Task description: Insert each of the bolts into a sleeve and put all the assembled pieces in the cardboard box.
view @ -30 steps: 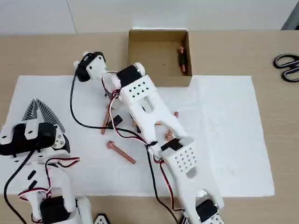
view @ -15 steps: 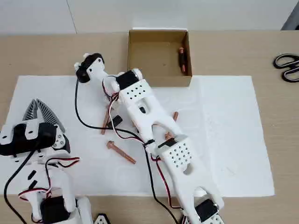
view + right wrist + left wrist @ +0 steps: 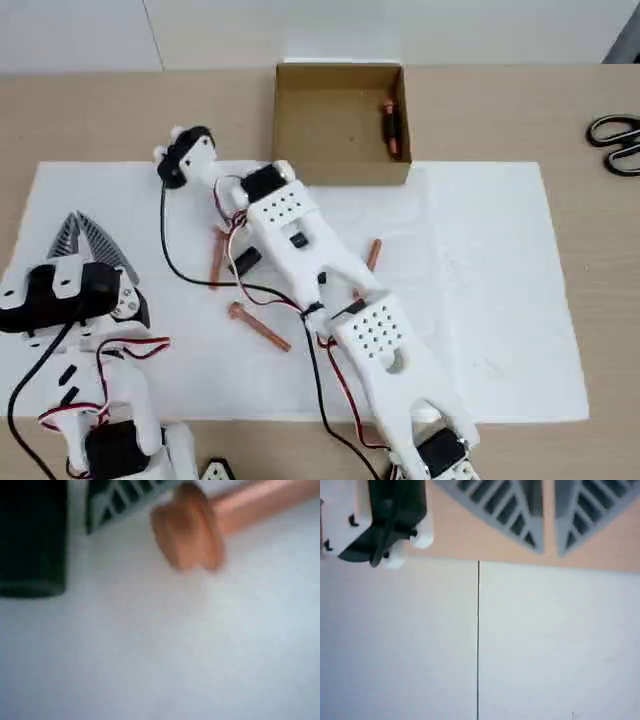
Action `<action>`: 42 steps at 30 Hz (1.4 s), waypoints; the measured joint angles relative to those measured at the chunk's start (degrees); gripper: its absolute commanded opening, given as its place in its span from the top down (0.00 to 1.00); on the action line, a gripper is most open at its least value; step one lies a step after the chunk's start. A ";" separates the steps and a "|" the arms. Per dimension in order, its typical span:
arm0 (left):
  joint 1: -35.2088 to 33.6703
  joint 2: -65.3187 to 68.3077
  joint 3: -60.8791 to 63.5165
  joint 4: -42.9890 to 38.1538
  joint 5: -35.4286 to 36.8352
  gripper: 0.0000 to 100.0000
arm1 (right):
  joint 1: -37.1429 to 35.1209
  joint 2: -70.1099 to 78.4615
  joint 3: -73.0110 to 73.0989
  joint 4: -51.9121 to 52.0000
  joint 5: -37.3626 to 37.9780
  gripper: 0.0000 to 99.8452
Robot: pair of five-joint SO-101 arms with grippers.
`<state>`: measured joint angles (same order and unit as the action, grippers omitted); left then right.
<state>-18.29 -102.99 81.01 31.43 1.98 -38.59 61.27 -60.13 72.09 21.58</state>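
Note:
The cardboard box [image 3: 340, 174] stands at the back of the table with one bolt in a sleeve [image 3: 391, 126] lying against its right wall. On the white paper lie loose copper bolts [image 3: 217, 256] [image 3: 258, 326] [image 3: 373, 252] and a black sleeve [image 3: 245, 261]. My right arm [image 3: 300, 235] stretches across them toward the back left, and its gripper is hidden under it. In the right wrist view a grey part of my right gripper [image 3: 131, 499] sits right by a bolt head [image 3: 187, 530], with the black sleeve [image 3: 31, 535] beside it. My left gripper [image 3: 80, 218] rests shut over the paper's left edge, holding nothing.
Scissors [image 3: 615, 140] lie at the far right on the bare table. The white paper [image 3: 480, 270] has free room to the right of the arm. The left wrist view shows the right arm's wrist camera [image 3: 390, 520] farther off.
My right arm has swung to the left, its wrist moving away from the box. The bolt and sleeve beside it have shifted slightly left. The left arm has kept still.

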 measured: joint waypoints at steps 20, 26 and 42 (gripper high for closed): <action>0.00 0.00 0.00 0.00 0.00 0.99 | 0.70 0.79 -3.08 1.58 0.00 1.00; 0.00 0.00 0.00 3.52 0.00 0.99 | 3.25 1.05 -15.74 13.89 0.00 1.00; 7.82 0.00 0.00 4.13 0.00 0.99 | 4.84 0.97 -31.38 25.67 -14.15 1.00</action>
<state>-10.46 -102.99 81.01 35.56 1.98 -33.76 62.24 -91.52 97.76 7.43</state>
